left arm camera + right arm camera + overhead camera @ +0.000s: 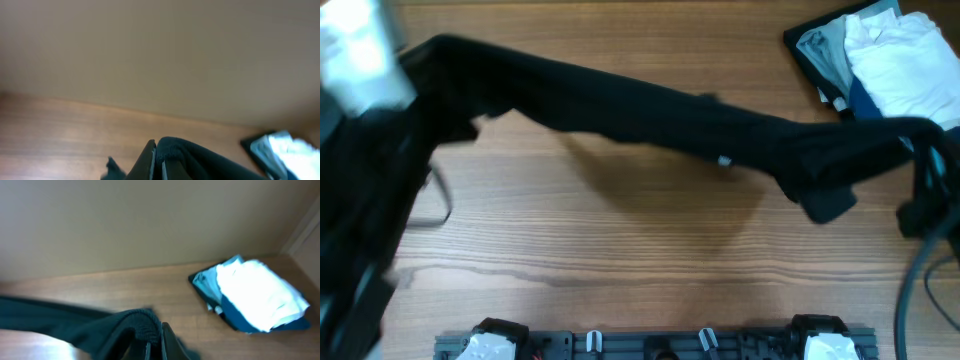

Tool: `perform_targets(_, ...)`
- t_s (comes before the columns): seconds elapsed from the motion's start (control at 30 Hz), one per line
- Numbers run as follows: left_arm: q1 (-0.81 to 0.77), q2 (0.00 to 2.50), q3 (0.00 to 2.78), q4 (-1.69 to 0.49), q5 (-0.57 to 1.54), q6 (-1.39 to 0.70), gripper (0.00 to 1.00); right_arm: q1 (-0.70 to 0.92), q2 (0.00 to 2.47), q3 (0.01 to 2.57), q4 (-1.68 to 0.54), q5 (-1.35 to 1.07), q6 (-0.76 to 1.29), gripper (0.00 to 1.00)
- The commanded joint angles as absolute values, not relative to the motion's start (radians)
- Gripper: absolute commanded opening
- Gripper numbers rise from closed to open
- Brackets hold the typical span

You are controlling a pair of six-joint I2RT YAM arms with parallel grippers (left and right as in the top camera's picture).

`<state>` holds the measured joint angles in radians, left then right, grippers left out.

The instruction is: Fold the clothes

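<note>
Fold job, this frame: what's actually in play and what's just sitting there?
In play: black garment, stretched above the table; left gripper and right gripper, each clamped on one end.
Just sitting: folded pile in the far right corner, untouched; wooden table.

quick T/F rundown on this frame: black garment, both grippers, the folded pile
1. The black garment spans between the left gripper and the right gripper. True.
2. The left gripper is open and empty. False: it is shut on the black garment.
3. The folded pile sits at the left edge of the overhead view. False: it is in the top-right corner.
4. A white item tops the folded pile. True.
</note>
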<state>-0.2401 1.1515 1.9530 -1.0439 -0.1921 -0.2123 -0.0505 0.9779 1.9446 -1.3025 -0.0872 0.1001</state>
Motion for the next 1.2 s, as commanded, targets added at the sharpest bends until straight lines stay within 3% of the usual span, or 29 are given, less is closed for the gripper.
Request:
perform_targets(0.0, -0.236, 1.137, 1.953, -1.037, -0.320, -0.213, 0.04, -0.054, 0.986, 1.945, -1.279, -0.042, 0.104, 0.04)
perform_targets(0.23, -0.221, 1.328, 1.953, -1.009, -0.319, -0.213, 0.04, -0.054, 1.192, 1.945, -1.134, -0.161, 0.044, 0.04)
perform_targets(0.33, -0.181, 1.473, 1.953, -0.893, -0.319, -0.187, 0.04, -0.054, 1.358, 1.945, -0.999, -0.162, -0.002, 0.04)
perform_targets(0.53, -0.133, 1.766, 1.953, -0.345, -0.264, -0.044, 0.04, -0.051, 1.703, 1.946, -0.395, -0.266, 0.095, 0.04)
perform_targets(0.7, -0.157, 1.805, 1.953, -0.035, -0.228, 0.072, 0.04, -0.050, 1.724, 1.956, -0.111, -0.297, 0.208, 0.04)
perform_targets(0.9, -0.146, 1.802, 1.953, 0.004, -0.194, 0.071, 0.04, -0.050, 1.724, 2.005, -0.096, -0.295, 0.164, 0.04)
perform_targets(1.17, -0.144, 1.867, 1.952, -0.441, -0.171, 0.067, 0.04, 0.012, 1.816, 2.004, -0.528, -0.298, -0.002, 0.04)
